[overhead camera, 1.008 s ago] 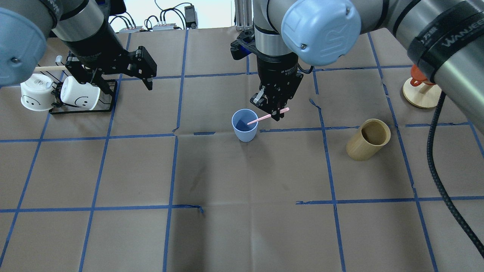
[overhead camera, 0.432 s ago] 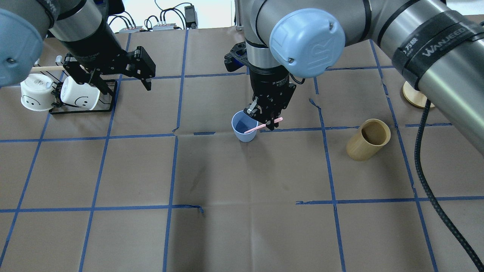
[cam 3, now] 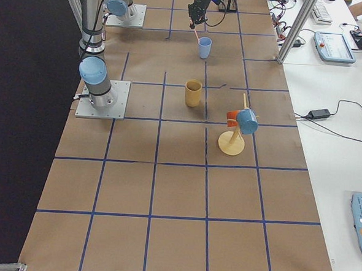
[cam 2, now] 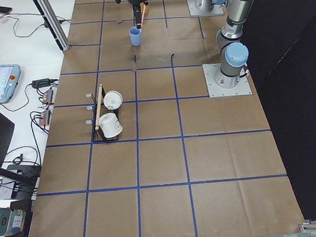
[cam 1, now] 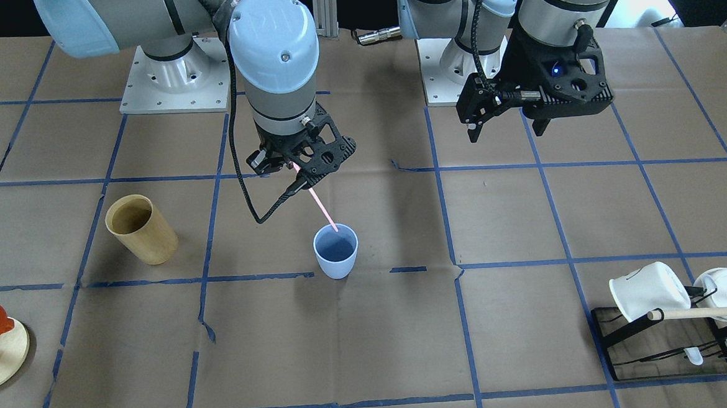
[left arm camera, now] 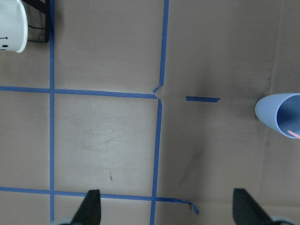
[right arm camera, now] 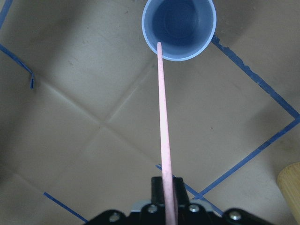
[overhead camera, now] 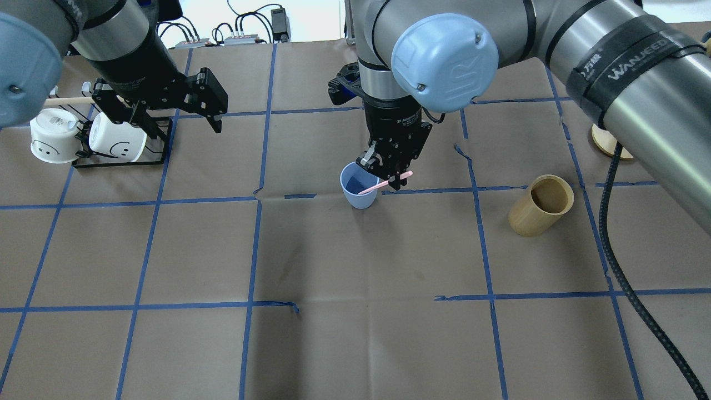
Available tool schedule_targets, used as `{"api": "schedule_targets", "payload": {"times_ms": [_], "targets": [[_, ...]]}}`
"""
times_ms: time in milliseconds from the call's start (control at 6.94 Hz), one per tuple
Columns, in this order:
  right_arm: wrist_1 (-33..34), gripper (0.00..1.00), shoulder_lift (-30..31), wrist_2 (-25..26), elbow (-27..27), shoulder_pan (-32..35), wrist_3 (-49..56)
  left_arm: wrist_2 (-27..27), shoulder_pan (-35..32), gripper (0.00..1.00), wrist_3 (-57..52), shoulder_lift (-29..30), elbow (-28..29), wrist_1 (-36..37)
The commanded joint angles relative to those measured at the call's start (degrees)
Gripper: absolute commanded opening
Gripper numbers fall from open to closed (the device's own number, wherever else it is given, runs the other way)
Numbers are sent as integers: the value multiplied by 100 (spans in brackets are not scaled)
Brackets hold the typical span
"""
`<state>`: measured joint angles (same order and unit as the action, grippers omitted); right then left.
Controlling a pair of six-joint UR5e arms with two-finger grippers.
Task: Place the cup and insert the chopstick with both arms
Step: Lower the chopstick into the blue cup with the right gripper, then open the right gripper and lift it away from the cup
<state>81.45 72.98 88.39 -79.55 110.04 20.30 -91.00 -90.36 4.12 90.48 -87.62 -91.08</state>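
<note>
The blue cup [overhead camera: 360, 194] stands upright near the middle of the bench [overhead camera: 355, 344]. The pink chopstick [cam 1: 321, 209] leans into it, tip just inside the rim. How deep it goes is hard to see. The right tool [overhead camera: 389, 175] is clamped on the stick's top end. The left tool [left arm camera: 168, 208] hangs well apart, its 2 fingers spread wide.

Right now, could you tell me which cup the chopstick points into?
The small light-blue cup; the chopstick ends at its rim. The tan wooden cup and white mugs stand apart.

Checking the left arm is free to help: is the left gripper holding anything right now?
No, the left wrist view shows the left gripper with its fingers spread wide and only the table between them.
</note>
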Motion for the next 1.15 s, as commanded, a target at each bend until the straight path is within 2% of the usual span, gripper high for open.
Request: {"api": "schedule_targets", "payload": {"times_ms": [0, 288, 432, 576, 720, 864, 1008], "targets": [[371, 9, -291, -15, 27, -9, 9, 3, -8, 100, 1, -13, 0, -6], [372, 10, -346, -6, 19, -9, 9, -6, -16, 100, 10, 101, 26, 20], [381, 24, -381, -6, -7, -9, -8, -14, -16, 100, 1, 31, 26, 20], [381, 69, -381, -6, -16, -9, -9, -6, 1, 100, 1, -39, 0, 3], [381, 91, -372, -15, -8, -9, -9, -6, -8, 100, 1, -13, 26, 3], [389, 98, -364, -15, 45, -9, -9, 12, -8, 100, 1, -13, 26, 11], [416, 99, -381, -15, 184, -35, 0, 55, -8, 100, 10, 30, 43, 38]]}}
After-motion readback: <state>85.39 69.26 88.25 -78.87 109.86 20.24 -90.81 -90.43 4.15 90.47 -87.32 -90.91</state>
